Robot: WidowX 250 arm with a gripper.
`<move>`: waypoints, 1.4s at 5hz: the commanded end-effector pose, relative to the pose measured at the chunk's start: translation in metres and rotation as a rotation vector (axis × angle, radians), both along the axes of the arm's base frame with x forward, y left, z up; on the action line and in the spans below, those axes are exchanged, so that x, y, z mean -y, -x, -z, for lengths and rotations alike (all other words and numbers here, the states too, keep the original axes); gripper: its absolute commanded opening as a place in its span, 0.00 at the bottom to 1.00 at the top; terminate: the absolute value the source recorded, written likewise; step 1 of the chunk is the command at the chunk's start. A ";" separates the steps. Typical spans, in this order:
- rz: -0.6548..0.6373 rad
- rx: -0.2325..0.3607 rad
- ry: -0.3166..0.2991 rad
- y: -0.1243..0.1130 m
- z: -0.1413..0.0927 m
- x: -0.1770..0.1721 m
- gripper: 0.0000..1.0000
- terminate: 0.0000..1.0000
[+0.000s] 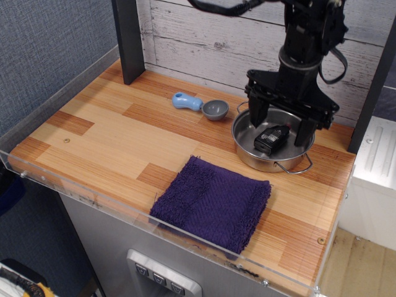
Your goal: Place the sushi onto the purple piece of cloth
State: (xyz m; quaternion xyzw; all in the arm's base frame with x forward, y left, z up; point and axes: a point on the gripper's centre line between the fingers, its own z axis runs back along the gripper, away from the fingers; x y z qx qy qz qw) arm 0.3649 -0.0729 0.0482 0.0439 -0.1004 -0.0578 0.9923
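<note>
The pan (pixel 273 146) near the bench's right back corner was shiny, smooth steel; the sushi (pixel 271 137) in it looked like glossy black plastic. The cloth (pixel 212 202) at the front edge was matt, ribbed purple terry. The bench (pixel 111 133) was smooth striped wood, edged with clear plastic

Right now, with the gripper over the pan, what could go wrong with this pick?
The sushi lies inside the steel pan, so the open gripper could knock the rim on descent. Its fingers straddle the block at an angle, so a grasp might slip. Lifting could drag the pan towards the purple cloth.
</note>
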 end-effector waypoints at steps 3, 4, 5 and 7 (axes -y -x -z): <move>0.001 -0.002 0.012 -0.010 0.013 -0.015 1.00 0.00; 0.005 -0.028 0.021 -0.014 0.028 -0.007 1.00 0.00; 0.003 -0.019 0.024 -0.016 0.032 0.002 0.00 0.00; 0.007 0.001 0.012 -0.015 0.027 0.008 0.00 0.00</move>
